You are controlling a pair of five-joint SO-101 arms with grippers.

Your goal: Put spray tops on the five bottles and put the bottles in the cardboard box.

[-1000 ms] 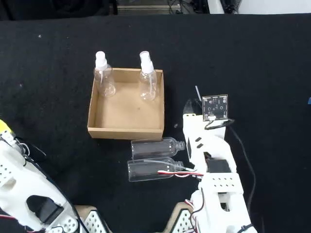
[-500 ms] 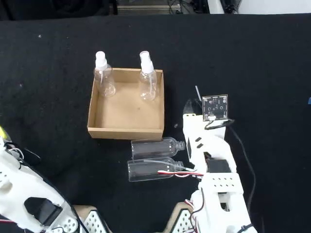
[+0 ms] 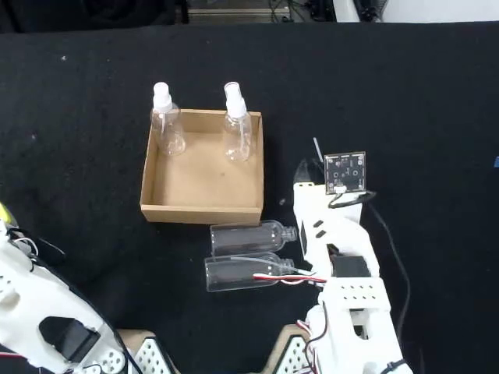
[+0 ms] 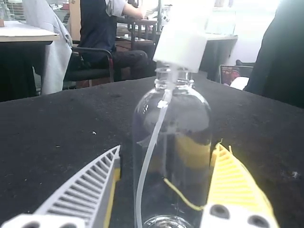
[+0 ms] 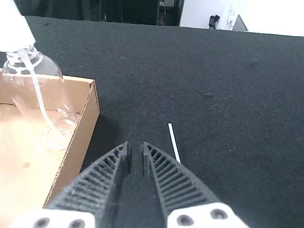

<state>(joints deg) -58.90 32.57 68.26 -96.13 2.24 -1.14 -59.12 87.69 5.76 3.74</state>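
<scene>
A bottle (image 4: 171, 118) with a spray top (image 4: 183, 38) perched on it stands between the left pincer's open fingers, apparently to be steadied for capping, while the right pincer (image 3: 302, 173), pressed almost together and empty, is parked just right of the cardboard box (image 3: 201, 212), near centre frame.

Black cloth (image 3: 405, 93) covers the table, the cardboard box (image 3: 203, 210) is tan, the bottles (image 3: 245, 238) are clear and the spray tops (image 3: 161, 93) white. The left gripper (image 4: 168, 149) shows one pale grey ridged finger and one yellow, either side of its clear bottle (image 4: 190, 114). The right gripper (image 5: 135, 145) is black and ribbed, on a white arm (image 3: 355, 296) with red-and-white wires (image 3: 284, 277).
</scene>
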